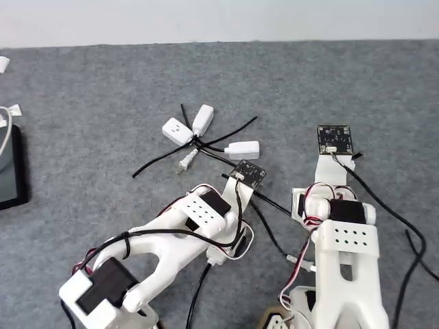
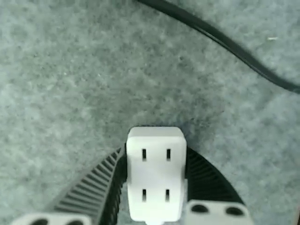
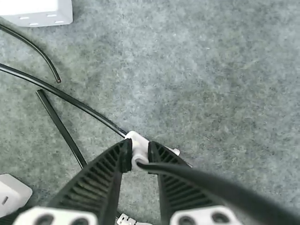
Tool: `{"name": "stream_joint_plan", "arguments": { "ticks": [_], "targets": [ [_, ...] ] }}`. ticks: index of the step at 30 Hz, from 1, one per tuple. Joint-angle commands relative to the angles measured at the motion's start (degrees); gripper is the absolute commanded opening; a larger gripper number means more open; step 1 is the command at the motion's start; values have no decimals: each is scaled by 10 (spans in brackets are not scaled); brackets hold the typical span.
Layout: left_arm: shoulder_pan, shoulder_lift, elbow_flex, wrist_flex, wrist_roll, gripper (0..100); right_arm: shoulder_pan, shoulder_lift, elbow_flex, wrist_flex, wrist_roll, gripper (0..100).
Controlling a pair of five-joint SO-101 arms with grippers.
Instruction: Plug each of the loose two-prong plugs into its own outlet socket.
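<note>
Grey carpet [image 1: 103, 89] covers the whole work surface. Two white arms rise from the near edge. The left arm [image 1: 171, 240] slants in toward the centre, and the right arm [image 1: 350, 247] stands straight, well apart from the cable cluster. At the centre a knot of thin black cables [image 1: 206, 145] fans outward. A square outlet block [image 1: 176, 130] and a long outlet block [image 1: 202, 118] lie side by side at its far side. A third outlet block [image 1: 243, 149] lies just beyond the left arm's wrist board; from above I cannot tell whether it is the gripped one. The left gripper [image 2: 156, 152] is clamped on a white socket block [image 2: 155, 178], with ribbed black jaws pressed on both long sides. The block's face is up, showing two pairs of slots, above bare carpet, and a heavy cable [image 2: 225, 42] lies beyond it. The right gripper [image 3: 139, 149] is pinched tight on a small white held plug [image 3: 136, 140], low over the carpet, with metal prongs just showing past one jaw. Its thick cord [image 3: 211, 183] trails back toward the wrist. A corner outlet [image 3: 37, 11] sits well apart from it. One loose plug [image 1: 185, 162] lies on the carpet just near-side of the knot, unplugged.
</note>
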Motion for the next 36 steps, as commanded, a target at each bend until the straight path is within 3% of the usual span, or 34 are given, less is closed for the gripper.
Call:
{"name": "stream_joint_plan", "arguments": {
  "ticks": [1,4,11,15,22,29,36],
  "targets": [
    [4,0,-8,-26,5,14,5,-3,-2,-5,-2,8],
    [-16,-1,-29,-24,25,13,5,-3,-2,-5,-2,8],
    [-150,18,-119,-25,119,13,1,0,-2,-4,-2,8],
    [-186,47,-147,-28,142,13,1,1,-2,-4,-2,8],
    [-190,103,-157,-57,139,32,1,1,-2,-4,-1,8],
    [-191,91,-142,-55,139,224,1,1,-2,-4,-1,8],
    [-189,-33,-76,-55,115,242,0,1,-2,-4,-1,8]
  ]
}}
